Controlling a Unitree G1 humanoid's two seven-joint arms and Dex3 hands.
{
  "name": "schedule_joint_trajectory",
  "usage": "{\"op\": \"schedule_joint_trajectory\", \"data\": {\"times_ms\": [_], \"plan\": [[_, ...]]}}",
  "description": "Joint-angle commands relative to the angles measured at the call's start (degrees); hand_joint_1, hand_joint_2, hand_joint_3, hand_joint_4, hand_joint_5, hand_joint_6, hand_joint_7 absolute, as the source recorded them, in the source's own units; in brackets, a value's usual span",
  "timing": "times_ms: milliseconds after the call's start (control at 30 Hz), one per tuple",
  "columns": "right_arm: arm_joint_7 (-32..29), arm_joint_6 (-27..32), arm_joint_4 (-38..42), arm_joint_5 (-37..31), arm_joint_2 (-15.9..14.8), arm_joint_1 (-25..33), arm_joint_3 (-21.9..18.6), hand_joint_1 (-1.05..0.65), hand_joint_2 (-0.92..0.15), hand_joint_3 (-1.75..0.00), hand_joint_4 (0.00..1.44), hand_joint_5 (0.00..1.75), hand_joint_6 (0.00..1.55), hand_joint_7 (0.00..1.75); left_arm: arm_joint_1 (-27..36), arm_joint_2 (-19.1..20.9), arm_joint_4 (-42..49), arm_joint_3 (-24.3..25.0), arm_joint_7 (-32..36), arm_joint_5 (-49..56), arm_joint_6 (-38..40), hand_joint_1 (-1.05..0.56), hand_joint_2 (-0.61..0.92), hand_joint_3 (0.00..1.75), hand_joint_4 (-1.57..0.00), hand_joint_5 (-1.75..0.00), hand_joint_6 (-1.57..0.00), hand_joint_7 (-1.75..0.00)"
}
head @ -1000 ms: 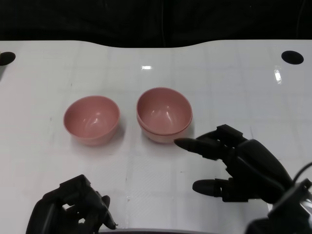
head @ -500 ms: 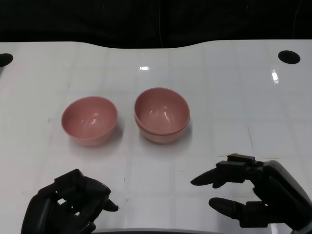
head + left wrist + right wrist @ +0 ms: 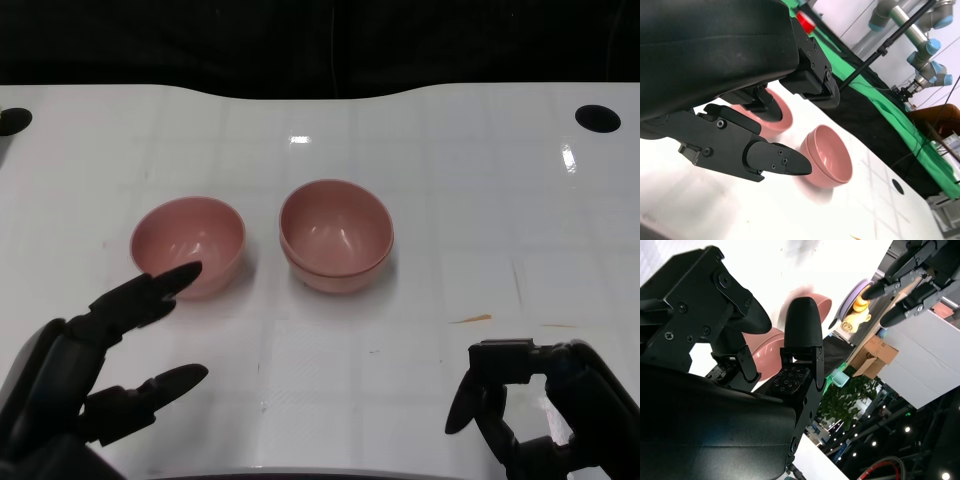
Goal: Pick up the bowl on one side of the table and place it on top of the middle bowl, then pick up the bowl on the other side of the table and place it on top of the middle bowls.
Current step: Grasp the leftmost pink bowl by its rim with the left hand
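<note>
Two pink bowls are nested in the middle stack (image 3: 336,236) (image 3: 827,159) at the table's centre. A single pink bowl (image 3: 188,245) stands to its left, and in the left wrist view that bowl (image 3: 774,114) is partly hidden behind the fingers. My left hand (image 3: 90,385) is at the near left with its fingers spread apart. Its fingertips (image 3: 180,275) come up to the near rim of the single bowl, and it holds nothing. My right hand (image 3: 540,410) is low at the near right, well short of the stack, with its fingers curled in on nothing. The right wrist view shows pink bowl rims (image 3: 812,302) beyond the fingers.
A round black hole (image 3: 598,117) sits at the table's far right corner and another hole (image 3: 10,120) at the far left. A small orange mark (image 3: 470,319) lies on the table right of the stack. A dark backdrop runs behind the far edge.
My right hand has drawn back from beside the middle stack to the near edge and curled its fingers. My left hand has uncurled and stretched its fingers toward the left bowl.
</note>
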Motion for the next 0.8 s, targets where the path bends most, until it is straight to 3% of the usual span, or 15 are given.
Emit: {"op": "schedule_joint_trajectory", "data": {"times_ms": [33, 300, 500, 800], "plan": [[1.1, 0.6, -0.2, 1.6, 0.1, 0.7, -1.2, -0.01, -0.12, -1.7, 1.03, 1.75, 0.89, 1.57, -2.1, 1.7, -3.6, -1.3, 1.7, 7.8, 4.5, -0.5, 0.92, 0.12, -0.44, -0.06, -0.39, 0.0], [3.8, 6.8, -3.6, 4.8, 1.6, 2.3, -1.6, -0.01, -0.18, -1.69, 1.06, 1.75, 0.85, 1.66, -8.4, 4.8, -2.2, -7.3, 2.1, 26.7, 12.3, -0.53, 0.91, 0.03, -0.46, -0.06, -0.35, 0.0], [4.8, 7.2, -3.6, 4.8, 2.3, 2.2, -2.1, -0.01, -0.21, -1.65, 1.06, 1.75, 0.84, 1.68, -13.2, 7.3, 3.2, -11.4, 1.4, 34.3, 16.1, -0.55, 0.91, 0.01, -0.48, -0.07, -0.36, -0.01], [5.3, 8.7, -4.5, 4.5, 3.1, 2.3, -2.9, -0.01, -0.21, -1.65, 1.05, 1.75, 0.83, 1.66, -21.4, 7.8, 15.2, -17.5, 2.0, 40.1, 22.0, -0.55, 0.92, 0.01, -0.53, -0.07, -0.42, -0.02]]}}
